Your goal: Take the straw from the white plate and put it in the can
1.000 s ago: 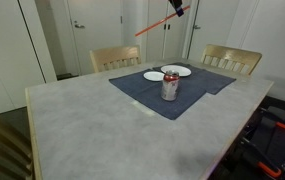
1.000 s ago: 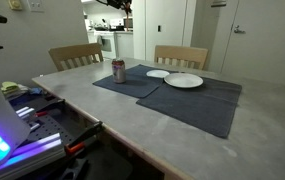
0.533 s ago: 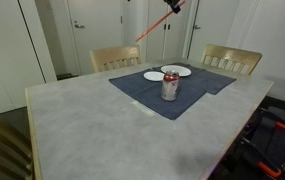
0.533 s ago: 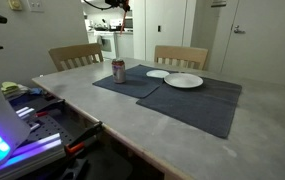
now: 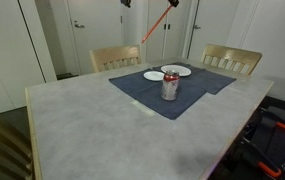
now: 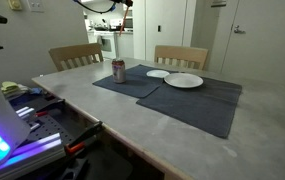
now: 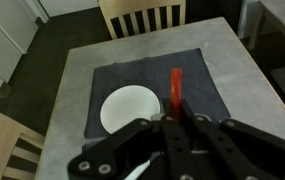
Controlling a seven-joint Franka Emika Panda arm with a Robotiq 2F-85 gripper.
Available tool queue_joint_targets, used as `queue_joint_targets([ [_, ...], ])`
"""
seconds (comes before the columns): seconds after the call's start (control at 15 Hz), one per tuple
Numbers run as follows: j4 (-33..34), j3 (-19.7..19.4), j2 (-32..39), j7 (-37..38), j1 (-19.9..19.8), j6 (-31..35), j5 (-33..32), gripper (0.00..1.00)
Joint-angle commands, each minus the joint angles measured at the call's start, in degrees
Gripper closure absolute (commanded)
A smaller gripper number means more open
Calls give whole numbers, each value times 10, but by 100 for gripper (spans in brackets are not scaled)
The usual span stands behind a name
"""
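My gripper (image 5: 174, 3) is high above the table at the top edge of an exterior view, shut on the red-orange straw (image 5: 157, 25), which slants down to the left. In the wrist view the gripper (image 7: 172, 122) pinches the straw (image 7: 174, 88) between its fingers. The silver and red can (image 5: 169, 86) stands on the dark mat in both exterior views (image 6: 119, 70). The wider white plate (image 5: 177, 71) (image 6: 184, 81) lies behind the can, empty. A round white dish (image 7: 130, 108) shows below the gripper; I cannot tell which one. The can is hidden in the wrist view.
A smaller white dish (image 5: 153, 76) (image 6: 157, 73) lies next to the plate. Dark blue mats (image 5: 142, 95) cover the far part of the grey table (image 5: 92, 125). Wooden chairs (image 5: 115, 58) (image 5: 230, 60) stand at the far edge, and doors behind them.
The straw has swung from a shallow slant to a steeper one, its free end now pointing further down. The gripper has moved slightly up and left, almost out of the exterior view.
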Motion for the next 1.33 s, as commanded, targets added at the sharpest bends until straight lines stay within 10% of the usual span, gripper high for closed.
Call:
queue_joint_targets([
  [0.0,-27,5,-15,-48,-6,-11,-21,98],
  [1.27,-103,6,15,-75,-9,-87,-17,98],
])
